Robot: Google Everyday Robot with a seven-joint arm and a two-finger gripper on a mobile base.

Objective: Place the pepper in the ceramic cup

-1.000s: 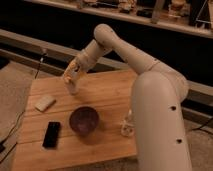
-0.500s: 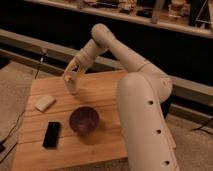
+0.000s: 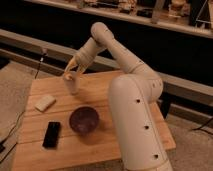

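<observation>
1. Okay, gripper (image 3: 70, 76) hangs clenched just above the ceramic cup (image 3: 73, 88).
2. Pepper (image 3: 66, 76): small orange bit pinched at its tips (details unclear).
3. Cup: plain, whitish, tapered.

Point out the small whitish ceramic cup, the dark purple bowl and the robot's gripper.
Small whitish ceramic cup (image 3: 74, 88): camera view, its side wall.
Dark purple bowl (image 3: 83, 120): camera view, its inner wall.
Gripper (image 3: 70, 75): camera view, between the jaws' tips, just over the cup's mouth.
</observation>
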